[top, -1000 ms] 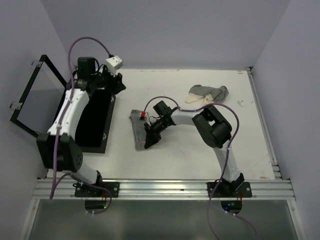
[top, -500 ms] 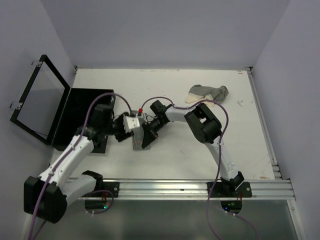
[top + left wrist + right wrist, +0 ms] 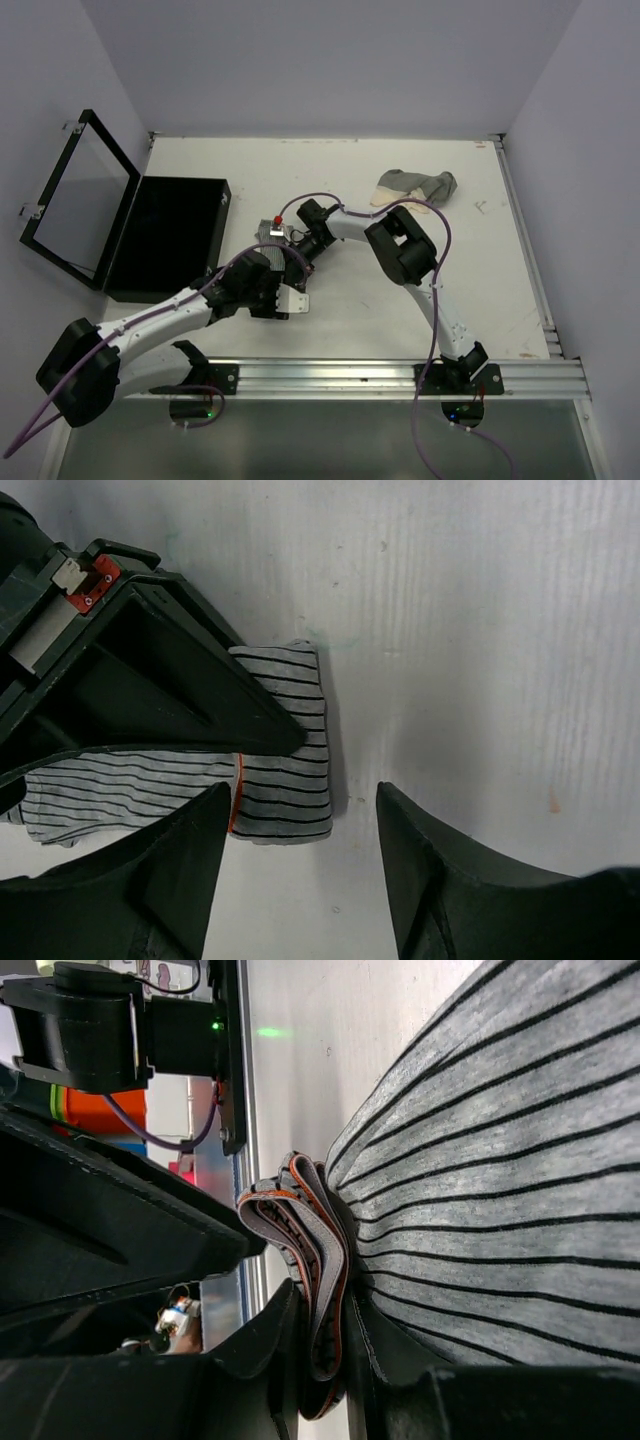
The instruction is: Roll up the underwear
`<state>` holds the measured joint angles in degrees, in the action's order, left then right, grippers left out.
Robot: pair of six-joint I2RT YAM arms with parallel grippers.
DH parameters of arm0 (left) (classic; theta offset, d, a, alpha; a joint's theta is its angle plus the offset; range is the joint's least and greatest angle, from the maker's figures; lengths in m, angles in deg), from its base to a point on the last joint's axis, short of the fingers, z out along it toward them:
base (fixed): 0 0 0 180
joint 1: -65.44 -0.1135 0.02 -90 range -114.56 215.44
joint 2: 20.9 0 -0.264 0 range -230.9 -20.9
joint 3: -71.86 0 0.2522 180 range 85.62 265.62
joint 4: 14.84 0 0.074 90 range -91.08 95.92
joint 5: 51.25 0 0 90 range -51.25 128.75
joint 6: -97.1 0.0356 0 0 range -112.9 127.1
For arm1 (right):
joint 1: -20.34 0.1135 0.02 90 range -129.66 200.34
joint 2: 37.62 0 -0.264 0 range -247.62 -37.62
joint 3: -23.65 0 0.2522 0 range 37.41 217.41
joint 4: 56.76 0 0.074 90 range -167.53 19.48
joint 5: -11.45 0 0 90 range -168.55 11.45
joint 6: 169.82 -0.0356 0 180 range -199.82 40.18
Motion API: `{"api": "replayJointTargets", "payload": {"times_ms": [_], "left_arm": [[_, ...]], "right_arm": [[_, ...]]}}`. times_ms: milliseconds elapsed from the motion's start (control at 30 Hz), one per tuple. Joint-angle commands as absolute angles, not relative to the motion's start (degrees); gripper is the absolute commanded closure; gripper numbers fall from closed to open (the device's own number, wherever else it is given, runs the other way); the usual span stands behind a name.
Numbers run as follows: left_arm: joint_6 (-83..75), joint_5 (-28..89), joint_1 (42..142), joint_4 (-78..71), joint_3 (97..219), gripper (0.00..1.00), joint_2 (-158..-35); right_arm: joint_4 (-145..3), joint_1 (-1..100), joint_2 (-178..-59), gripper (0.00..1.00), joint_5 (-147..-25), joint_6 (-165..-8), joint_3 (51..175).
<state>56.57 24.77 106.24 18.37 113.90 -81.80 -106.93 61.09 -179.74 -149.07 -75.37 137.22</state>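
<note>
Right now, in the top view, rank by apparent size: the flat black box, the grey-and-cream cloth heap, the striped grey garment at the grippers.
Largest: flat black box, clearly.
Next: grey-and-cream cloth heap.
Smallest showing: striped grey garment, but it is mostly hidden, so its rank is unsure.

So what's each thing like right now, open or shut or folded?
black box: lid open.
striped grey underwear: one end folded over, flat on the table.
grey and cream underwear: crumpled, nothing touching it.
left pincer: open, around the folded end.
right pincer: shut on the striped grey underwear's banded edge.
</note>
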Motion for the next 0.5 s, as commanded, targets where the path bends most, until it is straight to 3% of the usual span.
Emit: {"api": "replayJointTargets", "payload": {"times_ms": [0,200,467], "left_arm": [[56.6,30.8,107.0,9.9,113.8,0.37,-84.3],[57.8,31.9,107.5,6.6,111.4,0.4,-86.9],[58.8,31.1,108.9,8.2,111.9,0.52,-92.5]], "right_arm": [[-108.5,61.2,-186.6,1.0,-135.4,-73.3,134.7],[-108.7,60.8,-187.8,1.0,-137.3,-74.7,134.9],[-108.8,60.2,-188.5,1.0,-139.5,-76.3,135.7]]}}
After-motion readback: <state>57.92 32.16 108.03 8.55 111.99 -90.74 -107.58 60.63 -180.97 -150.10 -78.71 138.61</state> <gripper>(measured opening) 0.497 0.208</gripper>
